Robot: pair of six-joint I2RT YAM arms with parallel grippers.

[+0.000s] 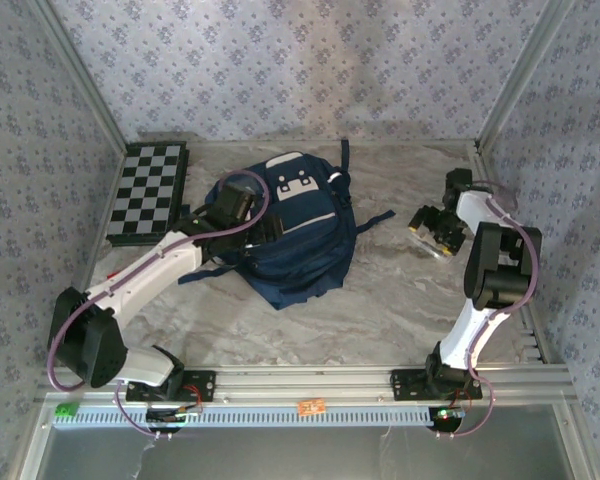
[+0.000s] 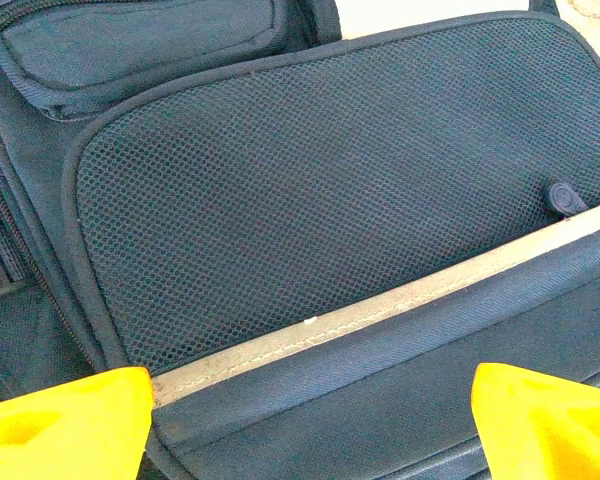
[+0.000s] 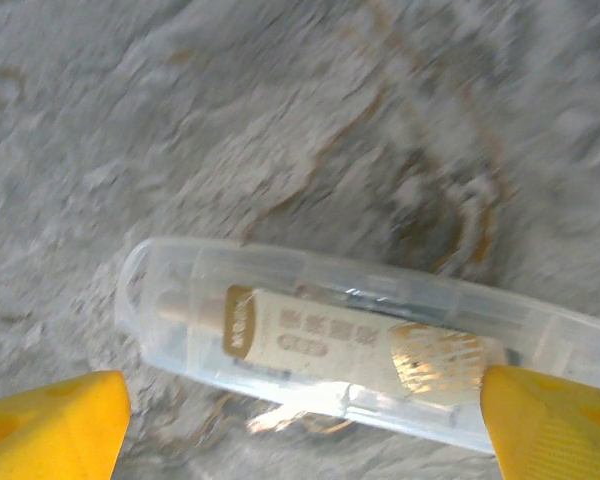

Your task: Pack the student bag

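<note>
Left gripper (image 1: 238, 205): its two yellow fingers (image 2: 60, 425) are spread wide with nothing between them, poised close above the mesh side of the student bag (image 2: 330, 180).

Right gripper (image 1: 432, 228): its two yellow fingers (image 3: 50, 420) are likewise spread wide and grip nothing. One clear plastic case (image 3: 330, 340), with a labelled item inside, lies flat on the table (image 1: 380, 310) just ahead of the fingertips.

Item count: one student bag, left of centre on the table, front face up. One chessboard (image 1: 150, 190) lies near it at the far left.
</note>
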